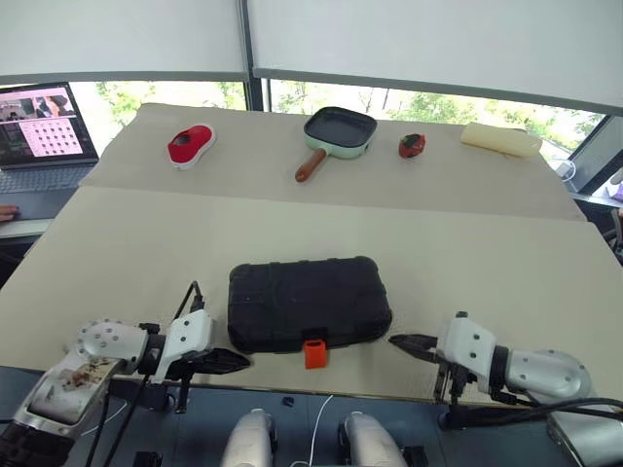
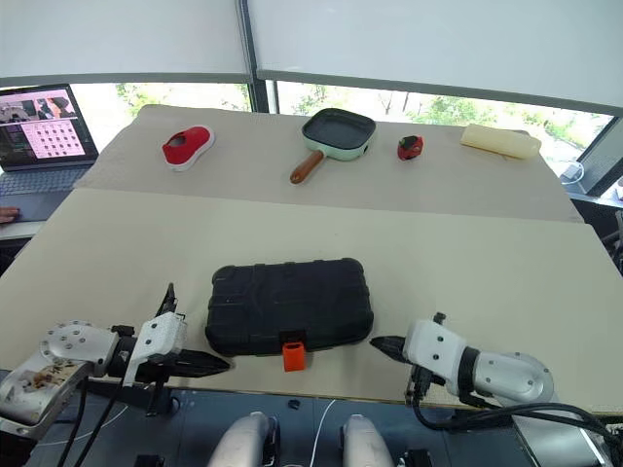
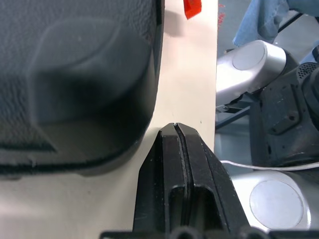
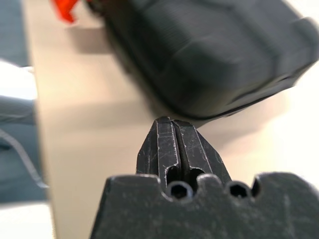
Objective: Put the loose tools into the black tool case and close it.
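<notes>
Now we see the black tool case (image 1: 309, 304) lying shut on the table (image 1: 487, 272) near its front edge, its orange latch (image 1: 313, 353) hanging open, contents hidden. Our left pincer (image 1: 245, 362) and right pincer (image 1: 395, 341), both closed and empty, flank its front corners.
</notes>
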Motion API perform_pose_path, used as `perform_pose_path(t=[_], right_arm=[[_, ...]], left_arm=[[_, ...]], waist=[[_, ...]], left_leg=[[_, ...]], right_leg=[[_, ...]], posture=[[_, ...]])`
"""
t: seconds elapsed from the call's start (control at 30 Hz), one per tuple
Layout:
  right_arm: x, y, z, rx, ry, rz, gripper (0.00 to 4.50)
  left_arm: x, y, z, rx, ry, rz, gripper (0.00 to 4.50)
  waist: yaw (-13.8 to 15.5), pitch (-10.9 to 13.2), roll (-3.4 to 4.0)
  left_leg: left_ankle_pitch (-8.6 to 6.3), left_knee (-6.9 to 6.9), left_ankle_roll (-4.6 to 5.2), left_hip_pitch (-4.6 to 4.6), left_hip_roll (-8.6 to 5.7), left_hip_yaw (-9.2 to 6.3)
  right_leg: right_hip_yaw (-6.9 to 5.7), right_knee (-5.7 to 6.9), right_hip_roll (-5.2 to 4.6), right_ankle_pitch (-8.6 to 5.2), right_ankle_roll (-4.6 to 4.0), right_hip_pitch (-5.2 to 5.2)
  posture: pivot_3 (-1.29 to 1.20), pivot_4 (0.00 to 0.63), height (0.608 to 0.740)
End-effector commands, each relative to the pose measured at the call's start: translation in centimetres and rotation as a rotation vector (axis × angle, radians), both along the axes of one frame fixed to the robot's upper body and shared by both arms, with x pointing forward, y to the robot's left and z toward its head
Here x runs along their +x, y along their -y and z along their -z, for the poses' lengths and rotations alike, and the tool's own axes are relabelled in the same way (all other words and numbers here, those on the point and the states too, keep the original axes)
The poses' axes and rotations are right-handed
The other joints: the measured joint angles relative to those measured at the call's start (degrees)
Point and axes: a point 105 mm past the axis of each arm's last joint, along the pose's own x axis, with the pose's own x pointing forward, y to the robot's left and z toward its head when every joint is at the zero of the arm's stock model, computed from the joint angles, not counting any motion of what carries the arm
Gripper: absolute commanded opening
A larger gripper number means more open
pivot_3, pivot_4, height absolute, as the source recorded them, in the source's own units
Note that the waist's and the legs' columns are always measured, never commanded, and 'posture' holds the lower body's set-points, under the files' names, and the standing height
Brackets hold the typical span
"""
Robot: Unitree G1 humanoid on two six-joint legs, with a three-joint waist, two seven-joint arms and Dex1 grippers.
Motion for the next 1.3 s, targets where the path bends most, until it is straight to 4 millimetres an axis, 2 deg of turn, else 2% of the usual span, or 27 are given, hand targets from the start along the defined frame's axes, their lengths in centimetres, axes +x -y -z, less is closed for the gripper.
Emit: perform_pose_path(t=[0.03,0.1,0.17,0.2,0.3,0.37,0.53,0.63,0.7,0.83,0.9,1.1,1.17,1.23,1.3], right_arm=[[-0.4,-0.4,0.2,-0.007,0.015,-0.044,0.0],[-0.7,-0.7,0.6,-0.006,-0.004,-0.065,0.0],[-1.0,-1.1,0.9,0.0,-0.024,-0.09,0.0],[-1.0,-1.3,1.0,-0.003,-0.022,-0.105,0.0],[-0.3,-1.9,0.9,-0.006,0.007,-0.114,0.0],[0.2,-2.2,0.8,-0.005,0.022,-0.108,0.0],[1.3,-2.4,0.3,-0.005,0.064,-0.09,0.0],[3.1,-1.6,0.0,-0.035,0.122,-0.014,0.0],[4.0,-1.1,-0.2,-0.044,0.148,0.027,0.0],[6.7,0.3,-1.1,-0.038,0.197,0.169,0.0],[7.3,0.8,-1.3,-0.041,0.214,0.216,0.0],[6.6,1.7,-1.6,-0.003,0.169,0.257,0.0],[5.9,2.0,-1.8,0.005,0.145,0.259,0.0],[5.0,1.9,-2.5,0.052,0.114,0.242,0.0],[3.9,1.5,-2.9,0.081,0.077,0.215,0.0]], left_arm=[[0.3,-5.3,0.3,0.198,-0.066,-0.017,0.02],[1.9,-7.4,0.4,0.272,-0.042,-0.056,0.02],[4.7,-8.2,0.1,0.283,0.021,-0.12,0.02],[6.9,-7.9,-0.2,0.265,0.077,-0.169,0.02],[12.9,-5.8,-1.6,0.179,0.229,-0.291,0.02],[14.8,-4.7,-1.9,0.155,0.275,-0.314,0.02],[17.9,-0.9,-1.9,0.101,0.361,-0.303,0.02],[17.1,1.3,-1.8,0.042,0.343,-0.191,0.02],[16.3,1.8,-1.9,0.013,0.325,-0.13,0.02],[12.8,2.4,-2.5,-0.045,0.182,0.024,0.02],[11.8,2.6,-3.0,-0.067,0.147,0.041,0.02],[12.0,2.3,-4.4,-0.087,0.146,-0.01,0.02],[13.0,1.8,-5.3,-0.079,0.177,-0.049,0.02],[14.2,2.6,-8.2,-0.161,0.202,-0.085,0.02],[14.2,4.5,-10.3,-0.222,0.218,-0.032,0.02]], waist=[[-0.3,0.0,0.01],[-0.3,0.0,0.06],[-0.1,0.0,0.22],[0.2,0.0,0.29],[1.5,0.0,0.36],[1.8,0.0,0.13],[1.6,-0.1,0.09],[1.6,-0.1,0.07],[1.1,-0.1,0.07],[-0.1,0.0,0.09],[-0.3,0.0,0.11],[0.1,0.0,0.11],[0.2,0.0,0.11],[0.4,0.0,0.1],[0.6,0.0,0.08]], left_leg=[[0.0,0.0,0.0,0.01,0.0,0.01],[0.0,0.0,0.0,0.03,0.02,0.02],[0.0,0.0,-0.01,0.15,0.0,0.03],[0.0,0.0,-0.01,0.18,0.0,0.03],[0.01,0.12,0.01,0.2,-0.11,0.08],[0.07,0.24,0.08,0.13,-0.2,0.03],[0.06,0.28,0.09,-0.37,-0.24,-0.02],[0.06,0.28,0.1,-0.4,-0.28,-0.07],[0.06,0.28,0.09,-0.42,-0.27,-0.06],[0.06,0.28,0.09,-0.44,-0.2,-0.06],[0.06,0.25,0.09,-0.46,-0.19,-0.06],[0.07,0.25,0.09,-0.51,-0.23,-0.14],[0.07,0.25,0.09,-0.5,-0.23,-0.14],[0.07,0.25,0.09,-0.52,-0.23,-0.17],[0.07,0.28,0.1,-0.59,-0.25,-0.2]], right_leg=[[0.0,0.01,0.0,-0.02,0.01,-0.02],[-0.04,0.01,0.05,-0.21,-0.01,-0.03],[-0.08,0.03,0.04,-0.46,-0.14,-0.03],[-0.08,0.0,0.03,-0.46,-0.14,-0.04],[-0.1,0.02,0.02,-0.46,0.02,-0.05],[-0.15,0.04,0.04,-0.1,0.61,0.03],[-0.08,-0.09,0.03,0.25,0.31,-0.02],[-0.11,-0.08,0.04,0.25,0.32,-0.02],[-0.11,-0.08,0.04,0.26,0.32,-0.02],[-0.1,-0.02,0.1,0.26,0.29,-0.08],[-0.09,-0.02,0.09,0.26,0.27,-0.11],[-0.13,-0.01,0.07,0.26,0.28,-0.12],[-0.13,-0.02,0.07,0.26,0.29,-0.11],[-0.14,-0.03,0.08,0.26,0.29,-0.12],[-0.15,-0.02,0.09,0.26,0.3,-0.13]], posture=[[0.0,0.15,0.74],[0.0,0.15,0.74],[0.0,0.15,0.74],[0.0,0.15,0.74],[0.0,0.15,0.74],[0.0,0.15,0.74],[0.0,0.15,0.74],[0.0,0.15,0.74],[0.0,0.15,0.74],[0.0,0.15,0.74],[0.0,0.15,0.74],[0.0,0.15,0.74],[0.0,0.15,0.74],[0.0,0.15,0.74],[0.0,0.15,0.74]])
